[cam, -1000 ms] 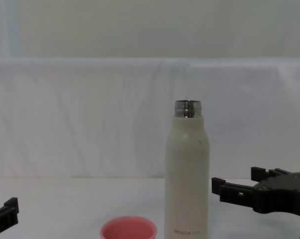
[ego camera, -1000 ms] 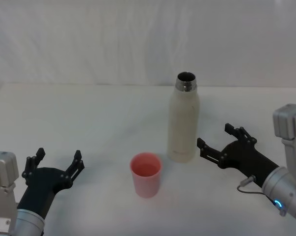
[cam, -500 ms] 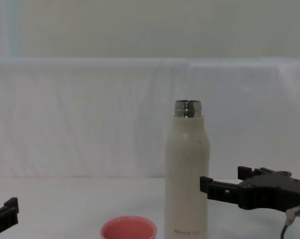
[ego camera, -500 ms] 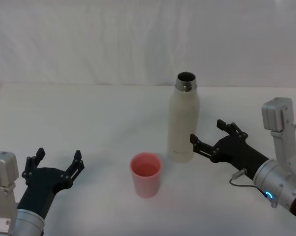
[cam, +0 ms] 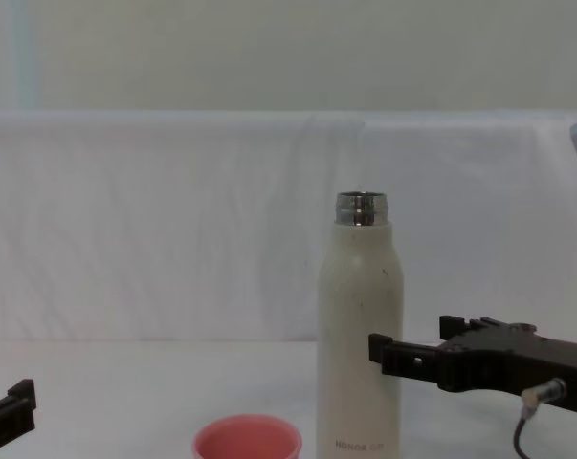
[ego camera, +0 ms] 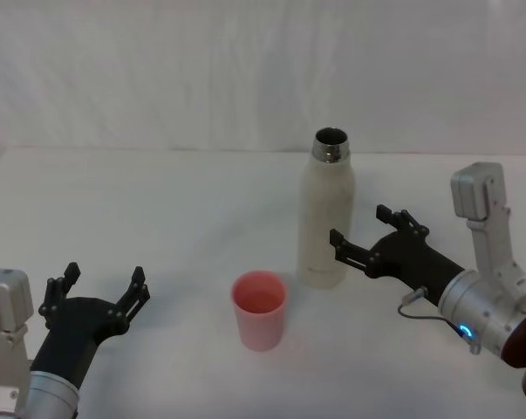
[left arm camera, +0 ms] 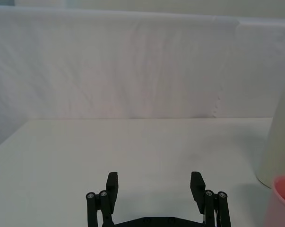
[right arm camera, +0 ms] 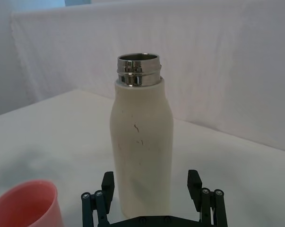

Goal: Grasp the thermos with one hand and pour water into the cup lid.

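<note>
The left gripper [ego camera: 97, 292] rests low over the white tabletop [ego camera: 158, 201], its fingers [left arm camera: 112, 182] spread open and empty. The pink cup lid [ego camera: 260, 309] stands to the right of them. The right gripper [ego camera: 360, 236] has open fingers [right arm camera: 107, 182] flanking the upright cream thermos [ego camera: 325, 214] without touching it.

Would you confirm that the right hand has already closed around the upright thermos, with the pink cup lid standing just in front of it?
Not quite: the right hand is open, its fingers beside the upright thermos, not yet closed on it, as the right wrist view shows. The pink cup lid does stand just in front.
</note>
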### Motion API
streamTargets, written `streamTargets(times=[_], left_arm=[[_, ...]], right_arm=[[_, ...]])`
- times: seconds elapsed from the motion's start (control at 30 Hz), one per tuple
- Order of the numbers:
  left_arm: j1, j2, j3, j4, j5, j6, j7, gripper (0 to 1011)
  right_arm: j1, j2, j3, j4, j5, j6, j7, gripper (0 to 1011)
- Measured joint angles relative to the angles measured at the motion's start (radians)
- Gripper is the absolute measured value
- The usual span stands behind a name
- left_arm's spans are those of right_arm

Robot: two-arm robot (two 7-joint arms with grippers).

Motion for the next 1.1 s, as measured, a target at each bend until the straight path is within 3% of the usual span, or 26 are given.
streamTargets(times=[1.1], left_arm=[[0.0,0.0,0.0,0.0,0.0,0.0,0.0,1001]], right_arm=[[0.114,-0.04,-0.048,0.121,-0.009,-0.011,0.017,1000]])
